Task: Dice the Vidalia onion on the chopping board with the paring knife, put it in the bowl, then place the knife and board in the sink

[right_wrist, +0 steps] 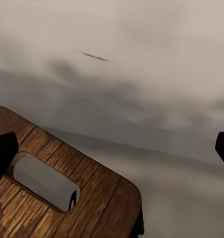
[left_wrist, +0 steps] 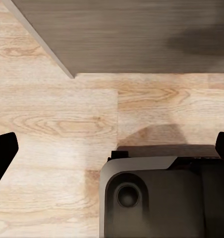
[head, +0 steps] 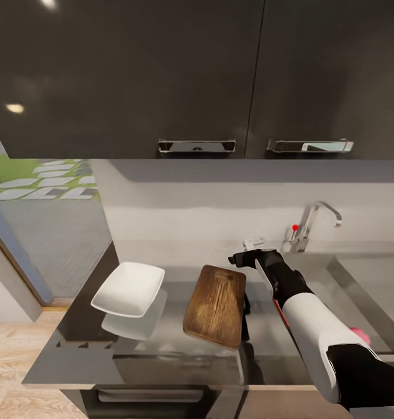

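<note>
Board looks stiff and flat on the countertop; I'd pinch its slotted end. My right gripper hangs wide open above it, empty.

From the head view, I see the board at centre frame and the bowl to its left, with a bare strip of countertop between them and more bare top in front. My right gripper hangs just past the board's far right corner, fingers spread wide. The tap stands right of it against the wall. Dark cabinets across the upper frame cap the room overhead. The sink lies at right, partly hidden by my arm.
</note>
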Controlling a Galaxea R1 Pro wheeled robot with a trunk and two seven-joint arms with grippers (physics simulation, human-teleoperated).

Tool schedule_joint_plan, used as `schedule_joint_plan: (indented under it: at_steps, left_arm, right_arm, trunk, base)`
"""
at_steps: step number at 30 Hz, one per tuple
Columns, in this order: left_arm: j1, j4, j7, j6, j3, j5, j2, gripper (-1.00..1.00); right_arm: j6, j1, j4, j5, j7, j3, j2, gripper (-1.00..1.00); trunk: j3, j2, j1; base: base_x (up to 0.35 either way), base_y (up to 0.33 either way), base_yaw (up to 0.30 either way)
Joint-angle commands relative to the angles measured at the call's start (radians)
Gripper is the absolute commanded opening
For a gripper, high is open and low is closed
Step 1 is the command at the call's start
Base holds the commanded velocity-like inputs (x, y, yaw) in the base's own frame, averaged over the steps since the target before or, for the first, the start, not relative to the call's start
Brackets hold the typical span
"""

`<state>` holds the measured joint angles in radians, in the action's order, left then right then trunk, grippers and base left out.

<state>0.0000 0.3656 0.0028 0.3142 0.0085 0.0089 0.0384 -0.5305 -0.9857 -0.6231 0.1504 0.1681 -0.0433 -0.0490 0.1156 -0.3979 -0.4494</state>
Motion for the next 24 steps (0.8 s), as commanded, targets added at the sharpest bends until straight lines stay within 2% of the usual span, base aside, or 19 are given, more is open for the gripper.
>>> schedule_joint_plan:
  at_steps: [1, 24]
  left_arm:
    - [0.000, 0.001, 0.000, 0.002, 0.001, 0.001, 0.000, 1.00]
    - [0.000, 0.001, 0.000, 0.002, -0.001, 0.000, 0.000, 1.00]
  right_arm:
    - [-0.005, -0.001, -0.001, 0.011, 0.007, 0.000, 0.000, 1.00]
    - [-0.005, -0.001, 0.006, 0.011, 0.007, 0.000, 0.000, 1.00]
  trunk:
    - [0.004, -0.002, -0.001]
    - [0.040, -0.002, -0.001]
  base:
    - [0.000, 0.000, 0.000]
    - [0.000, 0.017, 0.000]
